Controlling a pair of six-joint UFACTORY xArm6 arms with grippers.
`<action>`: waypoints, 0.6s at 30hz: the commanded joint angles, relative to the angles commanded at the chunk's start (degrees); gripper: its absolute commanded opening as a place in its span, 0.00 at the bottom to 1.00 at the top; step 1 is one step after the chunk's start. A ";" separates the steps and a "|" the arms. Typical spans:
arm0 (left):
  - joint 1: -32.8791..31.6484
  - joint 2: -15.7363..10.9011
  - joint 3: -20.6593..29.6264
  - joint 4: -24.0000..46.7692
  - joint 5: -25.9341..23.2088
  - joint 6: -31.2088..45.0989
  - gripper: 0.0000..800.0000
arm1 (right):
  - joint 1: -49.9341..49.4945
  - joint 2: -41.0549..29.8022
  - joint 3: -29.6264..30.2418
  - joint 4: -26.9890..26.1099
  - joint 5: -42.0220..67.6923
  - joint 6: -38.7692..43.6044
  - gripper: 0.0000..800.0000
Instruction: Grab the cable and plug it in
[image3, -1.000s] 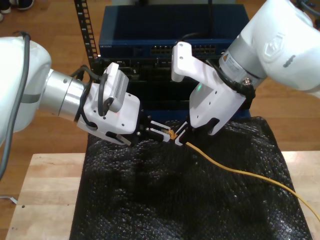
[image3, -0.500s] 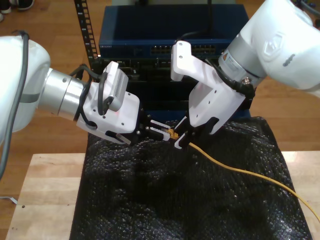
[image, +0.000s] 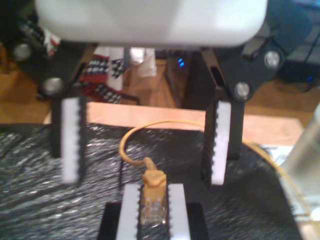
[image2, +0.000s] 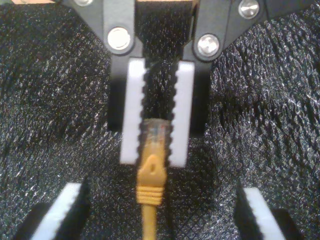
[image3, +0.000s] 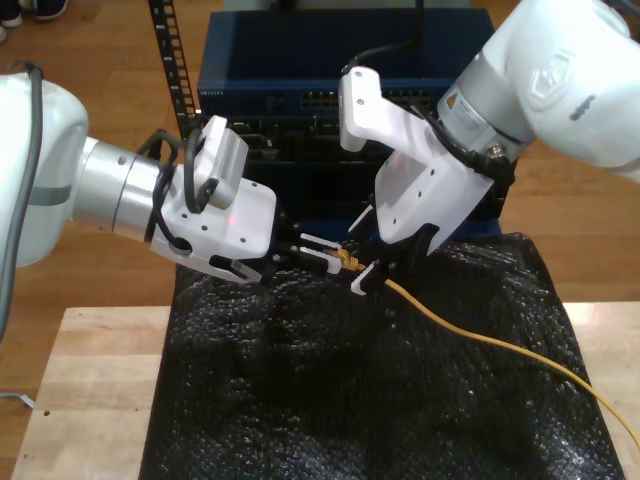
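Pinching cable (image2: 150, 170) between closed jaws

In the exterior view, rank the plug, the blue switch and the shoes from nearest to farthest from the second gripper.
1. plug: held in my second gripper.
2. blue switch: just behind, middle of the exterior view.
3. shoes: on the floor, the exterior view's top left corner.

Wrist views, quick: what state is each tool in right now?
My first tool: open, holding nothing.
My second tool: closed on the cable at its plug.
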 joint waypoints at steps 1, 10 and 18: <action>0.88 0.62 -0.35 0.00 0.70 -0.44 0.00 | 0.00 0.00 0.00 0.00 0.00 0.00 0.94; 3.78 3.52 -2.73 -0.88 4.66 -3.87 0.00 | -0.79 -0.44 -3.25 2.81 0.00 -0.26 0.99; 5.19 4.57 -4.57 -0.88 9.14 -7.56 0.00 | -0.79 -3.69 -4.04 2.90 -0.09 -2.20 0.98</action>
